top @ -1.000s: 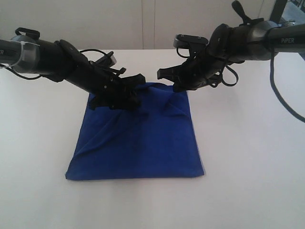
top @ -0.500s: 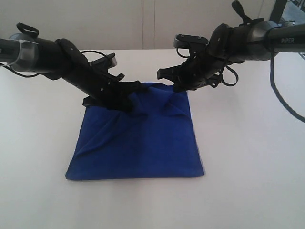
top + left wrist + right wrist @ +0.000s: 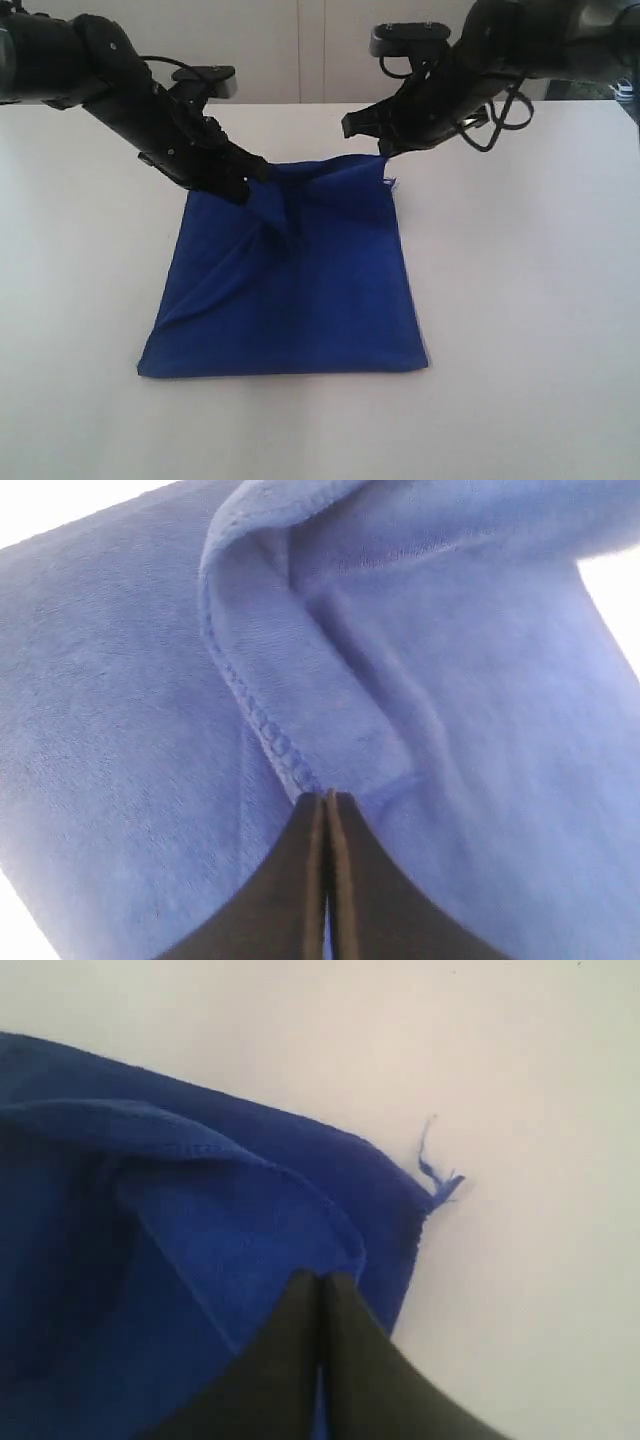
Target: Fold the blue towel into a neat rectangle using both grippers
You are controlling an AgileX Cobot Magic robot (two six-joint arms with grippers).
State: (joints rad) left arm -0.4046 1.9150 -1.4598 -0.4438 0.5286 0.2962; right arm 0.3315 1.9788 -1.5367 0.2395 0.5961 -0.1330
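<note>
The table [image 3: 520,300] is white and smooth, with a soft shine, and it takes most of the exterior view. Behind its far edge stands a pale wall [image 3: 250,50]. Two thin vertical lines [image 3: 300,60] run down this wall, close together, near the middle of the view.

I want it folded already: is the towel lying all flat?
No, the left gripper and right gripper hold the towel up by its far corners.

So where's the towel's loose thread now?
The loose thread sticks off the blue towel at its far right corner in the exterior view, beside the right claw.
</note>
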